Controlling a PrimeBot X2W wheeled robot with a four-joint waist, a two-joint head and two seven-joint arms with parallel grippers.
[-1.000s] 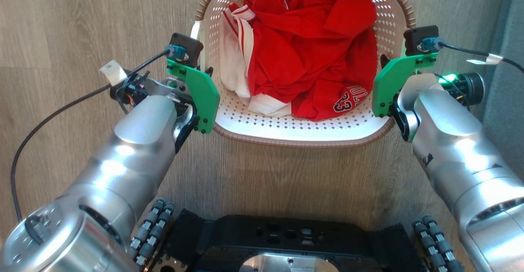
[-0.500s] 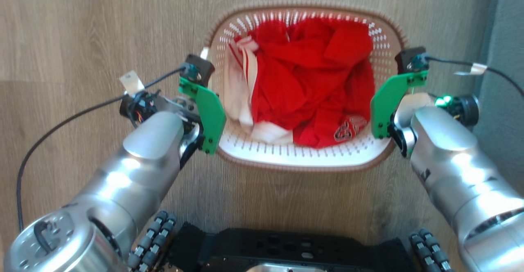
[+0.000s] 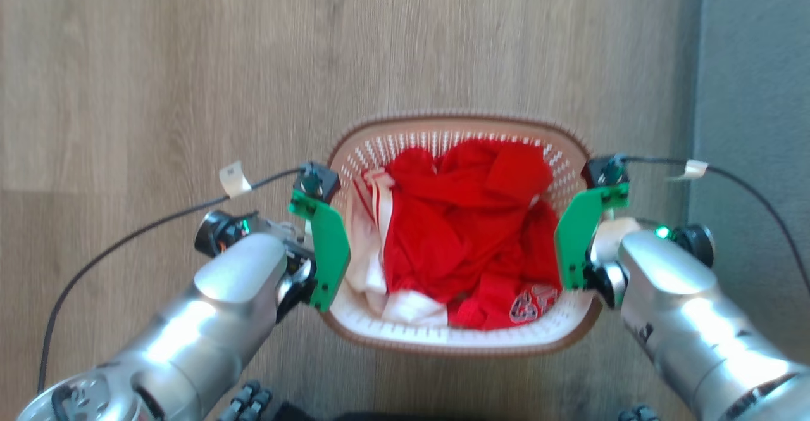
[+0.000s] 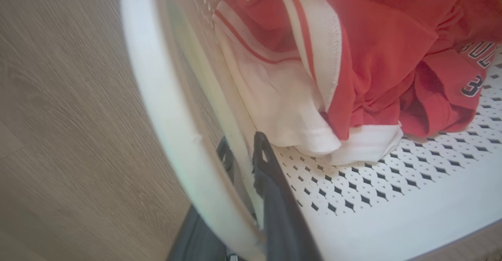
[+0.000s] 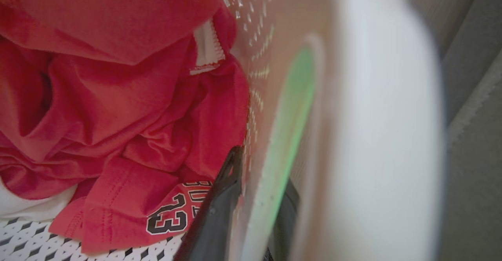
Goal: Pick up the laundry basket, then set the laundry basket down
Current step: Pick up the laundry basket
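The laundry basket (image 3: 462, 340), white perforated plastic with a brown woven-look rim, sits in the middle of the head view over a wooden plank floor (image 3: 158, 92), with a grey surface (image 3: 753, 60) running along the right edge. I cannot tell whether its base touches the floor. Inside lies a crumpled red jersey (image 3: 468, 237) printed with a dark number 23, and beside it, toward the robot's left, a white garment with red stripes (image 3: 367, 218). Both silver arms reach in from below, one on each side of the basket, each carrying a green plate at the wrist, the left plate (image 3: 326, 250) against the left rim and the right plate (image 3: 579, 237) against the right rim. In the left wrist view the left fingers (image 4: 270, 190) straddle the basket's side wall, one dark finger inside over the perforated bottom and the other outside, between the wall and the white side handle (image 4: 164, 108); they are drawn in close on that wall. In the right wrist view the right fingers (image 5: 217, 214) grip the opposite wall the same way, one inside next to the red jersey, one outside by the blurred white handle (image 5: 384, 135). A black cable (image 3: 126, 244) trails from the left wrist across the floor.
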